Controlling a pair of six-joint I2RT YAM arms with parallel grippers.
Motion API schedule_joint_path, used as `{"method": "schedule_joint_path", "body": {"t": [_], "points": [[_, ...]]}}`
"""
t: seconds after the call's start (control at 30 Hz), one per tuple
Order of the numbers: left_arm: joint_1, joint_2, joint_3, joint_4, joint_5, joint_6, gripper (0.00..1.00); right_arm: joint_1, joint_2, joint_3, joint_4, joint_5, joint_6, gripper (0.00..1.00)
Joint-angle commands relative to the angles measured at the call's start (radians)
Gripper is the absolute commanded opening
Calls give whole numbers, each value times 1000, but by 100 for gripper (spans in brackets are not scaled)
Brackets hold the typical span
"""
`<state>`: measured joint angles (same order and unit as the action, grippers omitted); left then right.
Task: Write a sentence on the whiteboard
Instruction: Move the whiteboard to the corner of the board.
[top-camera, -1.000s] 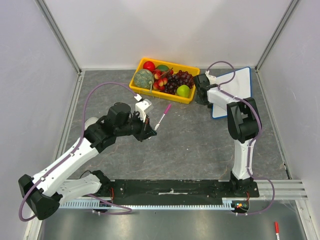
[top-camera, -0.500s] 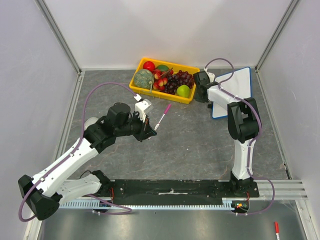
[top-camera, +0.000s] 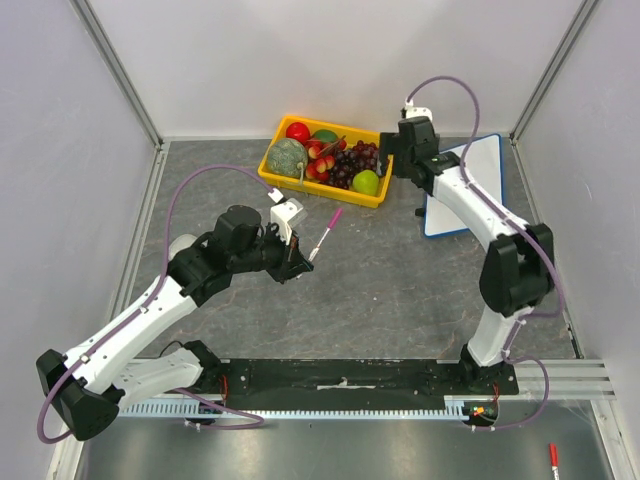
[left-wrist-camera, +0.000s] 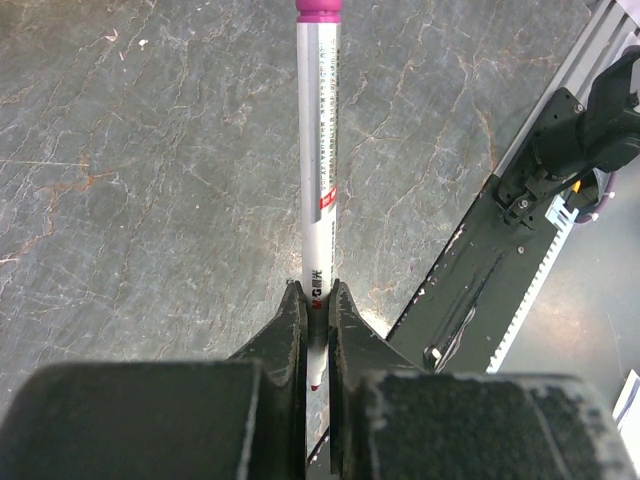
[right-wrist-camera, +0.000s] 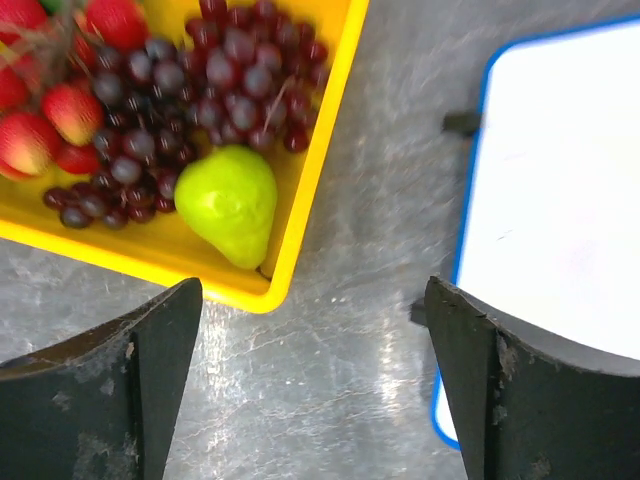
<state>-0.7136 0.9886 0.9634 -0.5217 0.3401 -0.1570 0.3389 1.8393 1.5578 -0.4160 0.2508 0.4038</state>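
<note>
The whiteboard (top-camera: 478, 170), white with a thin blue rim, lies at the back right, and its left edge also appears in the right wrist view (right-wrist-camera: 560, 180). No sentence shows on the white face that I can see. My right gripper (top-camera: 402, 168) (right-wrist-camera: 315, 340) hangs open over the bare floor between the board and the basket, holding nothing. My left gripper (top-camera: 298, 260) (left-wrist-camera: 317, 300) is shut on a silver marker (top-camera: 324, 233) (left-wrist-camera: 318, 150) near its tip. The marker's pink cap end points away toward the basket.
A yellow fruit basket (top-camera: 285, 187) (right-wrist-camera: 300, 215) with grapes (right-wrist-camera: 210, 80), a green pear (right-wrist-camera: 228, 200) and other fruit stands left of the board. The arms' black base rail (top-camera: 350, 375) (left-wrist-camera: 480, 270) runs along the near edge. A red-tipped pen (top-camera: 551, 456) lies outside at the bottom right.
My right gripper has opened and lifted away from the whiteboard's left edge toward the back, its elbow swinging right. The left arm and the marker have not moved.
</note>
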Motion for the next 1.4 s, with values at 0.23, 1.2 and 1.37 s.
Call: {"method": "schedule_joint_path", "body": {"t": [0.23, 1.2, 1.37], "points": [[3, 8, 5, 43, 19, 20, 2, -101, -126, 104, -63, 176, -224, 98], [3, 28, 3, 42, 25, 20, 2, -140, -15, -48, 180, 444, -313, 98], [3, 35, 3, 42, 17, 20, 2, -136, -17, -59, 204, 438, -292, 98]]}}
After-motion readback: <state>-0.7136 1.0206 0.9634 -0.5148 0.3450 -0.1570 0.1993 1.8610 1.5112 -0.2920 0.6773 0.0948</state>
